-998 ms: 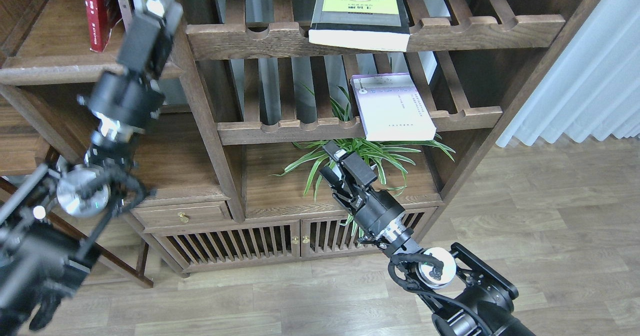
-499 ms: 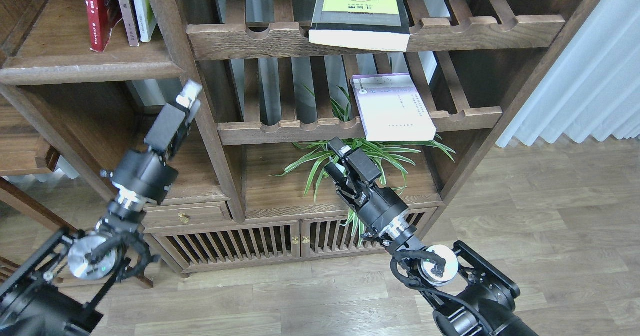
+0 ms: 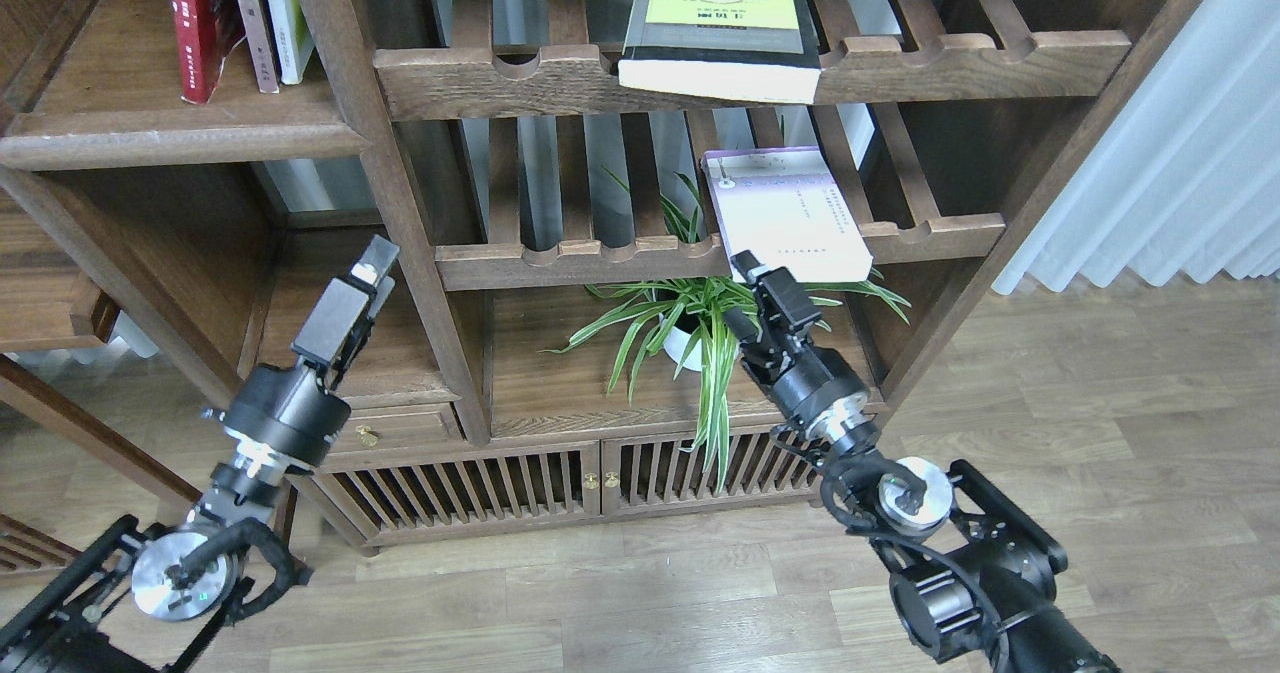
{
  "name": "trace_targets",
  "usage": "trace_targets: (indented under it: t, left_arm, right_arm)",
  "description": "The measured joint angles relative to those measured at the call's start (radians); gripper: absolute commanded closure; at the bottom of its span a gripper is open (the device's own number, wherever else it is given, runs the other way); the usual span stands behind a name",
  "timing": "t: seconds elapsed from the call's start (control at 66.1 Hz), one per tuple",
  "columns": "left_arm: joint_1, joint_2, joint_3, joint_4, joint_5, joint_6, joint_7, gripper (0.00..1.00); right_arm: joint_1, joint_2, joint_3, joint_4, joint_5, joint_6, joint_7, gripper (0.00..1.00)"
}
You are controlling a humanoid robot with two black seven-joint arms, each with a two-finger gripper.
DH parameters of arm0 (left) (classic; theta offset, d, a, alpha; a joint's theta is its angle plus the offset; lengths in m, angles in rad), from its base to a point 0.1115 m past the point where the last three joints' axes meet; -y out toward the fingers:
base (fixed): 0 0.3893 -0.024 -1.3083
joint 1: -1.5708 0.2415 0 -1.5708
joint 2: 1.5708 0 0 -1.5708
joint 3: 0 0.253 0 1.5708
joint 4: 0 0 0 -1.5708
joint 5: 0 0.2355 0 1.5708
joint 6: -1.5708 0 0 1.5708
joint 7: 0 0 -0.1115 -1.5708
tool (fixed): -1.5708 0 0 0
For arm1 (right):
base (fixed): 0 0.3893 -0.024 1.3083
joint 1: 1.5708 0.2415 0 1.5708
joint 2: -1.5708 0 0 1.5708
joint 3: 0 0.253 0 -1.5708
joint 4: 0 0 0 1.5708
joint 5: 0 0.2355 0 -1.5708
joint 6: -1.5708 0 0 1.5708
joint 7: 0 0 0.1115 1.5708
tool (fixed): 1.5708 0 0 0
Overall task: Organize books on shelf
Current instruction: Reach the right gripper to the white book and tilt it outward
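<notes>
The red book [image 3: 195, 23] stands upright at the top left on the solid dark-brown shelf [image 3: 180, 138], with two paler books beside it. The lavender-white book [image 3: 785, 215] lies flat on the lower slatted rack and overhangs its front rail. The thick black book with the yellow-green panel [image 3: 720, 28] lies flat on the upper slatted rack. My right gripper [image 3: 745, 293] is open and empty, just below the lavender book's front left corner. My left gripper [image 3: 365, 273] is empty in front of the lower left compartment, far below the shelf. Its fingers cannot be told apart.
A potted spider plant [image 3: 690, 338] stands under the lower rack, right beside my right gripper. A vertical post [image 3: 400, 213] stands just right of my left gripper. Below are a drawer [image 3: 390, 428] and slatted cabinet doors [image 3: 520, 478]. A curtain [image 3: 1180, 153] hangs at the right.
My left gripper has dropped from the books on the top left shelf to the lower compartment. My right gripper has moved right and forward, close under the lavender book.
</notes>
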Motion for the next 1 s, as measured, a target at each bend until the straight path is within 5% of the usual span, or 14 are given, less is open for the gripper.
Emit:
trace_targets:
  t: [0.469,0.998]
  left_arm:
    - [0.004,-0.04,0.014,0.009,-0.002,0.0,0.0,0.0]
    - [0.01,-0.033,0.015,0.002,0.002,0.0,0.001,0.0]
  right_arm:
    - [0.079,0.0,0.069,-0.055,0.006,-0.15,0.034,0.07]
    - [0.12,0.0,0.109,-0.133,0.006,-0.166,0.035,0.22]
